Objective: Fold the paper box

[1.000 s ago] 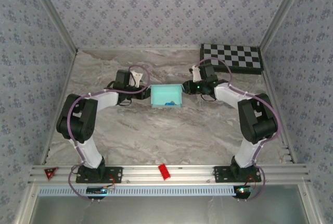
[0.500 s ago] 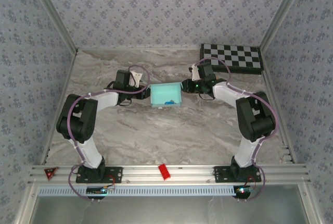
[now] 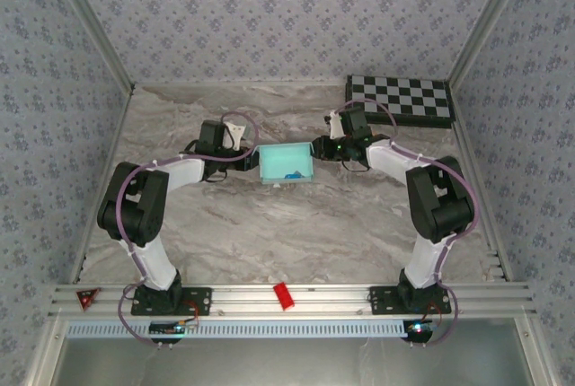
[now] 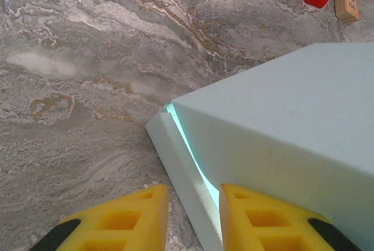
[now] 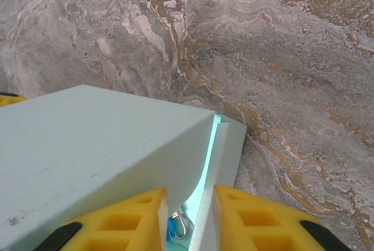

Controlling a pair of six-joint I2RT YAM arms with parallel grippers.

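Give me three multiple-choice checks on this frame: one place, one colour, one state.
1. Where does the checkerboard lie on the table?
A. near left corner
B. far right corner
C. dead centre

2. What colour are the fingers of the left tool?
A. black
B. white
C. yellow

3. How does the paper box stand?
A. walls up, top open, one end wall between each tool's fingers
B. a flat unfolded sheet
C. closed, lid down

Answers:
1 B: the top view shows it against the far right corner.
2 C: the left wrist view shows both fingers yellow.
3 A: the top view looks down into the box, and the right tool straddles an end wall just as the left one does.
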